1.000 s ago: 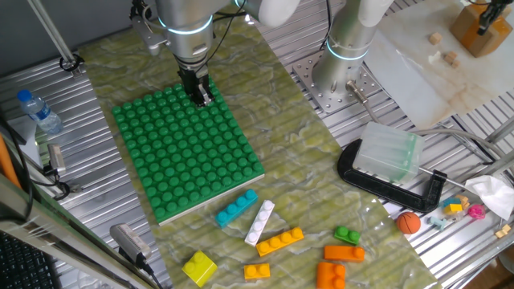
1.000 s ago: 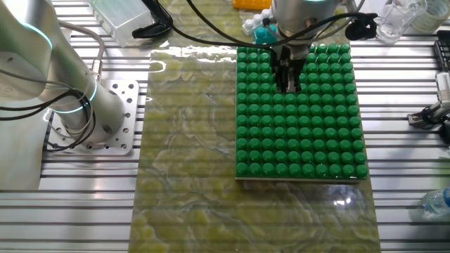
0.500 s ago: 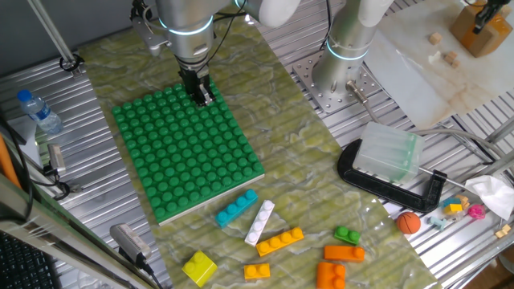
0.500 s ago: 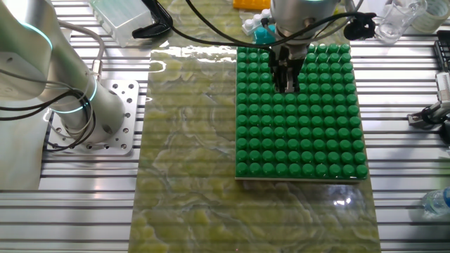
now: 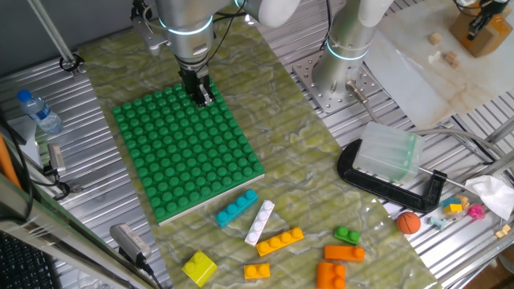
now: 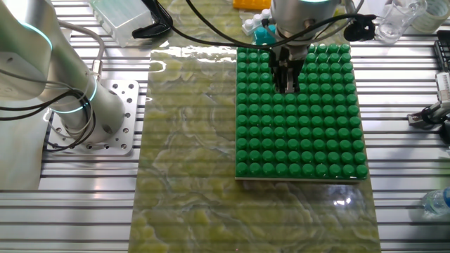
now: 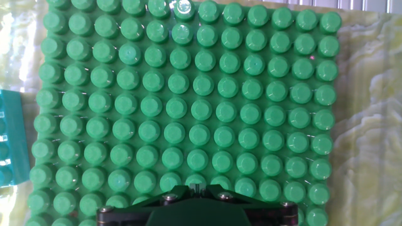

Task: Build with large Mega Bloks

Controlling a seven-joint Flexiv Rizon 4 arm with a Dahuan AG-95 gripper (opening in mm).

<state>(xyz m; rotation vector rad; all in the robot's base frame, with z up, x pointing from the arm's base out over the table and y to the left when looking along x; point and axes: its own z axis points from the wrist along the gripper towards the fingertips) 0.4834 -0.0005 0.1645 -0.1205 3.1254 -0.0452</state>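
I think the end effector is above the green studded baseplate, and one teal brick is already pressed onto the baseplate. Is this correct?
Not quite. The end effector is above the green baseplate, but no brick is on it. One fixed view shows the teal brick lying loose on the mat beside the baseplate, next to the white brick.

I can't make out any readable text, label, brand, number or sign in any of my three views. The water bottle (image 5: 36, 111) left of the green baseplate (image 5: 186, 152) has a label band, but it's too small and blurred for me to read. The clear plastic box (image 5: 389, 152), well right of the baseplate, shows no lettering I can pick out. The hand view is filled by the baseplate's studs, and I see no legible markings on them.
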